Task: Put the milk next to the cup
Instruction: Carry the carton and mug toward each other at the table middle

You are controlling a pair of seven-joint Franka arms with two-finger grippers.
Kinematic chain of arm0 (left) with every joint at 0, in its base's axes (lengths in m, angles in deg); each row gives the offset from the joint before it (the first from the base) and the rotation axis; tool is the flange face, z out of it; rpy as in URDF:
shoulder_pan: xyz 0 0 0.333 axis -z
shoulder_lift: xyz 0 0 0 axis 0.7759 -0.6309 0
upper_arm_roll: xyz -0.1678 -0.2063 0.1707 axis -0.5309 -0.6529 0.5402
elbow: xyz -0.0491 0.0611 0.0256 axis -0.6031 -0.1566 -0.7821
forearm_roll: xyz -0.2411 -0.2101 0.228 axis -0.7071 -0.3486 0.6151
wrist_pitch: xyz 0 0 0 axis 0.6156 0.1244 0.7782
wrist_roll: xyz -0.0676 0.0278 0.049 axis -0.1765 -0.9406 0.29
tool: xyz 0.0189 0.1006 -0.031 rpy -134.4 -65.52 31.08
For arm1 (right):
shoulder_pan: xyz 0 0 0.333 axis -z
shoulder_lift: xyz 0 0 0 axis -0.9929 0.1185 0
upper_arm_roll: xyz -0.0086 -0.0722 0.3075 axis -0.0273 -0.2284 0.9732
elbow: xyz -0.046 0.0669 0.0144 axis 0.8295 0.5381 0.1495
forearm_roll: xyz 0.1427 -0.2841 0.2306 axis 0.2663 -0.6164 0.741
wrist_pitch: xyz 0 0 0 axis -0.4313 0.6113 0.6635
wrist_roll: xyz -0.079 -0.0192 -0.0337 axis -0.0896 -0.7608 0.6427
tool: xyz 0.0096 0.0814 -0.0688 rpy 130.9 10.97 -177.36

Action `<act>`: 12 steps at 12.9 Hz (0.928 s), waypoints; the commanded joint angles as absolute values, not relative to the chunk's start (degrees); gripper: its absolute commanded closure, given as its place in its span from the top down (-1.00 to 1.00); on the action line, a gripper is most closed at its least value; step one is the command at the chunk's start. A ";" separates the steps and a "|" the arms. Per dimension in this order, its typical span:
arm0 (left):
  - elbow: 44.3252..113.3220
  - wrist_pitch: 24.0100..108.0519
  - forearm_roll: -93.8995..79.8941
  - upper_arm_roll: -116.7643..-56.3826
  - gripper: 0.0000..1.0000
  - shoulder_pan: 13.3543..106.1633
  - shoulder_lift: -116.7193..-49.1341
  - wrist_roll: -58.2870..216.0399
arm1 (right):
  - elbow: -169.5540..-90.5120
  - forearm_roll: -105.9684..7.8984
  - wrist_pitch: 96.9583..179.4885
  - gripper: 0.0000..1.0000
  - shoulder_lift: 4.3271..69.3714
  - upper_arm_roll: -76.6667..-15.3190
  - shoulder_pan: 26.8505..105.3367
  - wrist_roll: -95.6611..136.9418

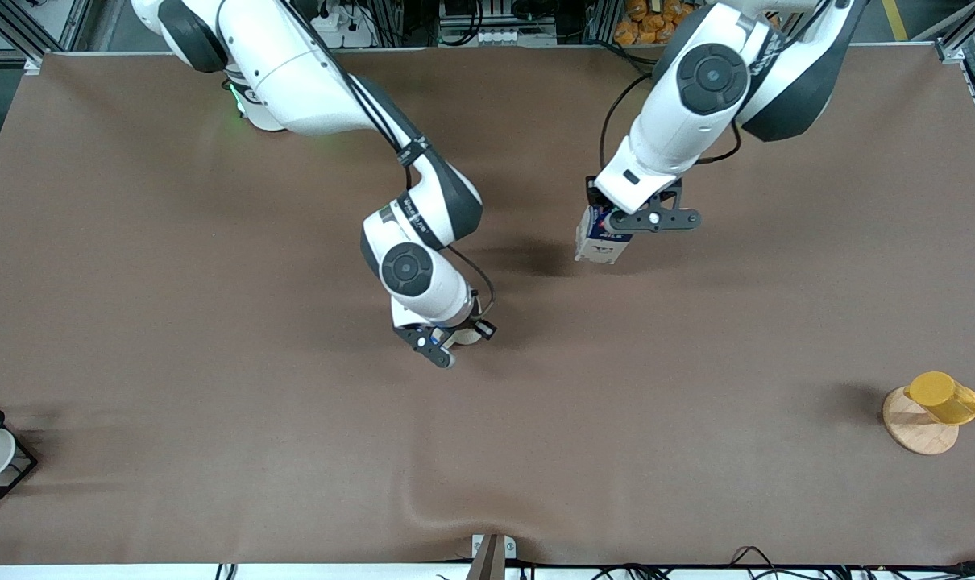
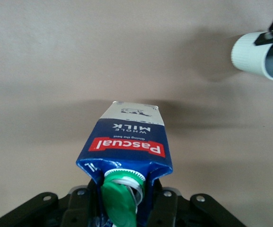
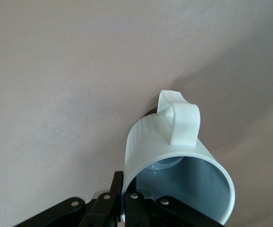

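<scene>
The left gripper (image 1: pixel 614 219) is gripping the milk (image 1: pixel 600 239) by its top, jaws partly open, over mid-desk (image 1: pixel 213 443), while the right gripper (image 1: pixel 447 342), jaws pinching the rim, is steadying the cup (image 1: pixel 469 333) nearby as its neighbour

— What sort of place is this?

— A robot lab. Two white arms (image 1: pixel 423 201) are bolted at one edge of a big table (image 1: pixel 213 443) under a plain brown cover.

— Anything else?

— Aluminium framing (image 1: pixel 959 44) runs round the table's corners, with power strips (image 1: pixel 495 34) and cables (image 1: pixel 745 556) along the edges. The only homely bits are test props: a yellow cup (image 1: pixel 943 396) on a wooden stand (image 1: pixel 918 431), and a wire rack (image 1: pixel 4 467).
</scene>
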State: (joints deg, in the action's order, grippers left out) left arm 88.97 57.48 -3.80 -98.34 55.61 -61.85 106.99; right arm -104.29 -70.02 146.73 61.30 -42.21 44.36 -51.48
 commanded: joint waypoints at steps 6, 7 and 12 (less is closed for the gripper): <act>79.67 58.20 2.77 -98.57 -0.13 61.87 -72.76 118.04 | -102.47 -68.92 142.75 -1.00 62.08 -42.83 43.64 -52.68; 78.70 58.46 3.30 -98.57 -0.13 62.31 -73.91 119.00 | -102.38 -68.83 142.66 -0.30 61.99 -42.83 43.99 -52.42; 75.80 58.47 3.48 -98.57 -0.12 63.36 -76.99 120.85 | -102.20 -70.68 140.91 1.00 59.62 -43.18 44.16 -52.16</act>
